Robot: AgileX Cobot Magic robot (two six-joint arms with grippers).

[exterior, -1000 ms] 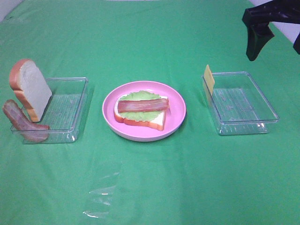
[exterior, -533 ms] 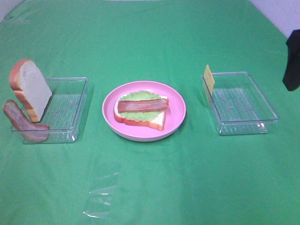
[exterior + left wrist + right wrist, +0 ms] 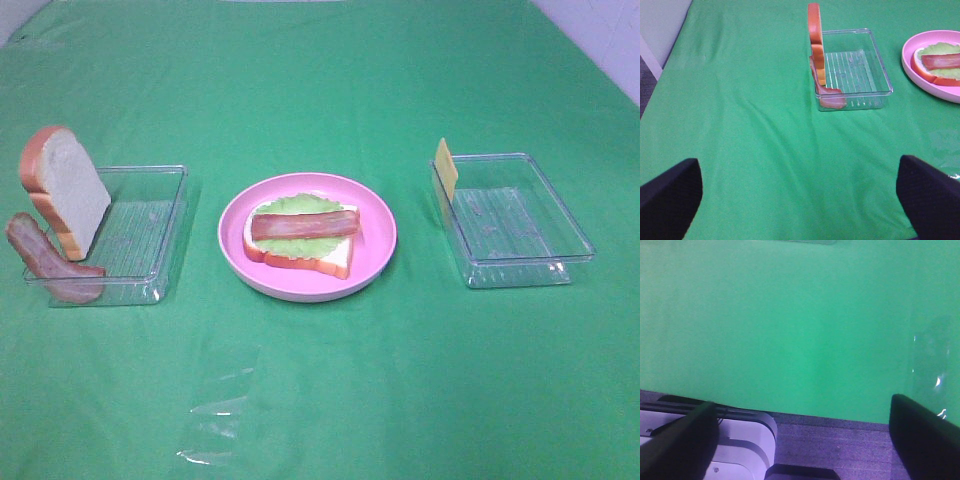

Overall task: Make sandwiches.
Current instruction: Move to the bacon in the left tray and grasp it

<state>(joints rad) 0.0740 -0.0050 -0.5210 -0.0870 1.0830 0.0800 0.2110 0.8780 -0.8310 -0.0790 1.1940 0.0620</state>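
Note:
The open sandwich (image 3: 303, 235) lies on the pink plate (image 3: 378, 225): one white bread slice, a green lettuce leaf (image 3: 296, 205) and a bacon strip (image 3: 303, 224) on top. It also shows in the left wrist view (image 3: 940, 62). A second bread slice (image 3: 68, 188) stands leaning in the left clear tray (image 3: 150, 215), with another bacon strip (image 3: 48, 262) at its near end. A yellow cheese square (image 3: 446, 168) stands against the left wall of the right clear tray (image 3: 520, 225). My left gripper (image 3: 797, 172) is open and empty, well short of the left tray. My right gripper (image 3: 802, 407) is open and empty over the table's edge.
Green cloth covers the table. A crumpled piece of clear film (image 3: 220, 410) lies near the front, below the plate. In the right wrist view the table's edge, grey floor and a white machine base (image 3: 715, 450) show.
The right arm, seen at the upper right one second ago, has drawn off to the right and left the exterior view. Food, plate and trays have not moved.

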